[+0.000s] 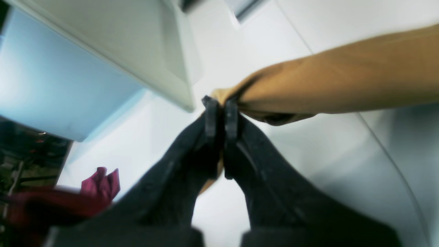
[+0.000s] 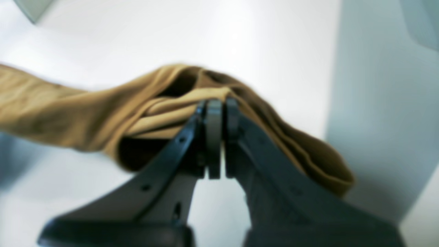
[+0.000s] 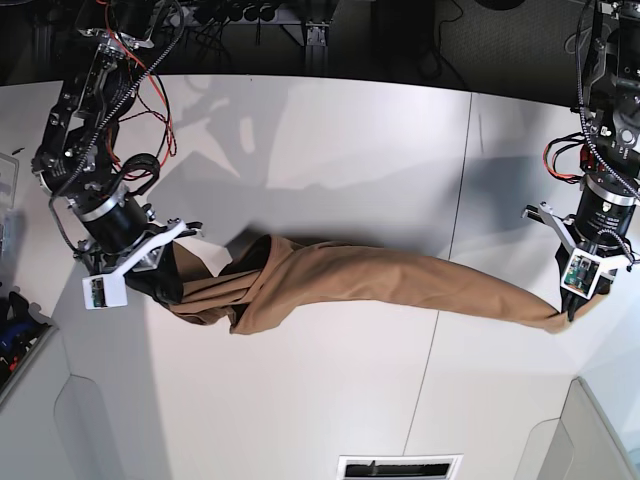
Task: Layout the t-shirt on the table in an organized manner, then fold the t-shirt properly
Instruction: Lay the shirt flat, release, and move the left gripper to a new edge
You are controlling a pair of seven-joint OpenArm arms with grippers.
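The tan-brown t-shirt (image 3: 380, 280) hangs bunched into a long rope shape, stretched across the white table (image 3: 330, 400) between both arms. At the base view's right, my left gripper (image 3: 572, 308) is shut on the shirt's thin end. Close up, the left gripper (image 1: 221, 103) pinches a fold of the t-shirt (image 1: 343, 75), which runs off to the right. At the base view's left, my right gripper (image 3: 165, 285) is shut on the thicker, crumpled end. In the right wrist view, the right gripper (image 2: 219, 103) clamps several layers of the t-shirt (image 2: 68, 106).
A dark seam line (image 3: 455, 240) crosses the table. A bin with blue items (image 3: 15, 335) sits at the left edge, and a slotted vent (image 3: 400, 467) lies at the front edge. A white panel (image 3: 600, 430) stands at the front right. A magenta-red object (image 1: 99, 185) lies beyond the table.
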